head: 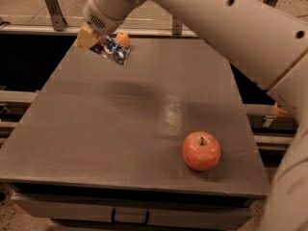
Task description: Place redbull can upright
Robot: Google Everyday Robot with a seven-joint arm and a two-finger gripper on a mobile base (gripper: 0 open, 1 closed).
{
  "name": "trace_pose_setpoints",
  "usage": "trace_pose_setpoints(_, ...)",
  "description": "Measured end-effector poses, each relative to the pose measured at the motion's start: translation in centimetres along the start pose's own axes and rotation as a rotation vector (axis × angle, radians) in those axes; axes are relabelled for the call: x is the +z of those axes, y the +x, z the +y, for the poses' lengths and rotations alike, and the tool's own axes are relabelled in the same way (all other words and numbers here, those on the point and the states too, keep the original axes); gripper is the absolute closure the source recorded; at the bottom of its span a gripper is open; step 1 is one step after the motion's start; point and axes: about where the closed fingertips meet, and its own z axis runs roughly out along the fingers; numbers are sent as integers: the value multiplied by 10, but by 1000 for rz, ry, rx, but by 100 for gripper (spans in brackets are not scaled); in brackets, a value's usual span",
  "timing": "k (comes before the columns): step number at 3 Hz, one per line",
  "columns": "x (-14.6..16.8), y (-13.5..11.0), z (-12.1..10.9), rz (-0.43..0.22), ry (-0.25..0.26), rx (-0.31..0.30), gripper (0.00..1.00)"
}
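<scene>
The redbull can (pixel 114 50), blue and silver with wrinkly sides, hangs tilted in the air over the far left part of the grey table (pixel 110 129). My gripper (pixel 96 41) is shut on its left end, with one tan finger (pixel 86 37) showing beside it. The can's soft shadow falls on the table below it. My big beige arm (pixel 216 18) runs from the top left across to the right edge. The can's top is hidden.
A red apple (pixel 201 150) sits on the table at the front right. A small orange round thing (pixel 123 39) lies at the table's far edge, just behind the can. A dark gap and metal rails border the table's left and far sides.
</scene>
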Motion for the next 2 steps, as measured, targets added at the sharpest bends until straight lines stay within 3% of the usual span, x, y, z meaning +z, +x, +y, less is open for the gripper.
trace_pose_setpoints(1,-30,3,-19,-78,27,-11,100)
trace_pose_setpoints(2,-29,4,-17,-74,24,-12,100)
